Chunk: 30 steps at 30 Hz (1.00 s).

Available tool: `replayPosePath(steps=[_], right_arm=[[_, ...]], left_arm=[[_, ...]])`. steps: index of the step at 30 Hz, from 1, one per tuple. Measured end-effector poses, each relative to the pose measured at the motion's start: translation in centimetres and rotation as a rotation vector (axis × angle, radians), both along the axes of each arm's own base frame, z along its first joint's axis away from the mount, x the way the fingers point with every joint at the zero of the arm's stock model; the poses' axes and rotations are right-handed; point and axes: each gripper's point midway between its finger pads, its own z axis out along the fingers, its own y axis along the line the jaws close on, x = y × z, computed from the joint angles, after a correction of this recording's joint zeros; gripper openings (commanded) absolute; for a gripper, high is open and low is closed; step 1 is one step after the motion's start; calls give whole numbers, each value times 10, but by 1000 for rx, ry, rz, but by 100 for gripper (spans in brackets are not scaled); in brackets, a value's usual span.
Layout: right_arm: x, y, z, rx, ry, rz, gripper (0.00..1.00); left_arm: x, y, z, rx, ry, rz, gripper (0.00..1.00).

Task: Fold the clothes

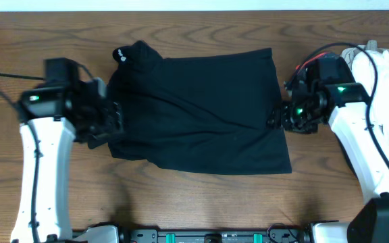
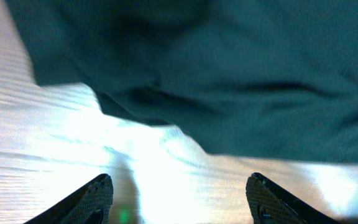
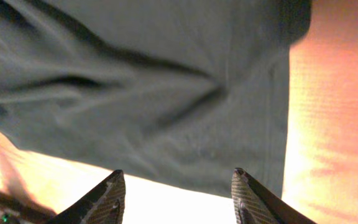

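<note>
Brown wood-grain table (image 1: 194,202) fills the overhead view, and a plain black fabric T-shirt (image 1: 201,115) lies across the middle of it in a rough, creased rectangle. Its neck points to the far left corner, where a small white logo (image 1: 121,54) shows. At the table's right edge, well apart from the shirt, sits a heap of white fabric garments (image 1: 387,64) partly hidden behind the right arm.

The left gripper (image 2: 180,186) is at the shirt's left edge. In its wrist view both dark fingers stand wide apart with only bare, brightly lit wood between them — nothing is held. The dark cloth starts just beyond the fingertips, its edge rumpled and lifted slightly off the wood.

The right gripper (image 3: 176,183) is at the shirt's right edge, about halfway along it. Its fingers are also spread and hold nothing. The shirt's stitched edge runs just ahead of the tips, with a shallow pucker in the cloth near the hem. Whether either gripper touches the fabric cannot be told from overhead.
</note>
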Motion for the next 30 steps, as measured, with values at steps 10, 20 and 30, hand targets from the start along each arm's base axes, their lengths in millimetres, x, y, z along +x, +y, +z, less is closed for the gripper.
replayPosePath(steps=[10,20,30], right_arm=[[-63,13,-39,-2,244,4,55],[-97,12,-106,-22,324,-186,45],[-58,15,-111,13,179,-268,1]], left_arm=[[-45,-45,-67,-18,190,-80,71],[-56,-45,-80,-18,242,-33,71],[-56,-45,-80,-18,242,-30,71]])
